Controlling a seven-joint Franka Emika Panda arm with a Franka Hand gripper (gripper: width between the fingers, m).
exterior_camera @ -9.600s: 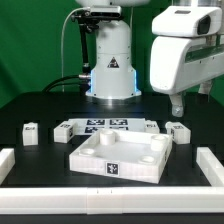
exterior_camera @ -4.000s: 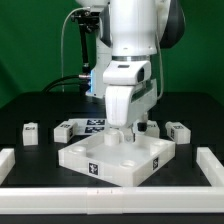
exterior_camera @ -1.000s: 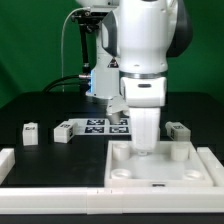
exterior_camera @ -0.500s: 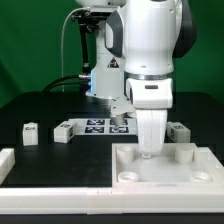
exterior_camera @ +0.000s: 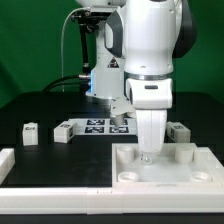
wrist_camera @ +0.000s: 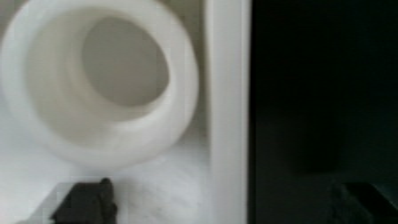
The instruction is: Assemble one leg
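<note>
Three small white legs show in the exterior view: one (exterior_camera: pixel 30 132) at the far left, one (exterior_camera: pixel 63 130) beside it, and one (exterior_camera: pixel 180 130) at the right behind the arm. My gripper (exterior_camera: pixel 148 152) points down at the far rim of the large white tabletop (exterior_camera: pixel 172 182), which lies in the front right corner. In the wrist view the gripper (wrist_camera: pixel 222 200) straddles the tabletop's rim wall (wrist_camera: pixel 226 90) beside a round corner hole (wrist_camera: pixel 107 80). One dark fingertip (wrist_camera: pixel 82 200) stands well clear of the wall. The jaws are apart and hold nothing.
The marker board (exterior_camera: pixel 97 125) lies at the back between the legs. White rails border the work area at the exterior view's left (exterior_camera: pixel 6 160), front (exterior_camera: pixel 55 196) and right (exterior_camera: pixel 216 165). The robot base (exterior_camera: pixel 105 75) stands behind.
The tabletop was dragged from the middle to the front right corner. Over the last second it slid slightly to the exterior view's right with the gripper, and it has been still for the last half second.
</note>
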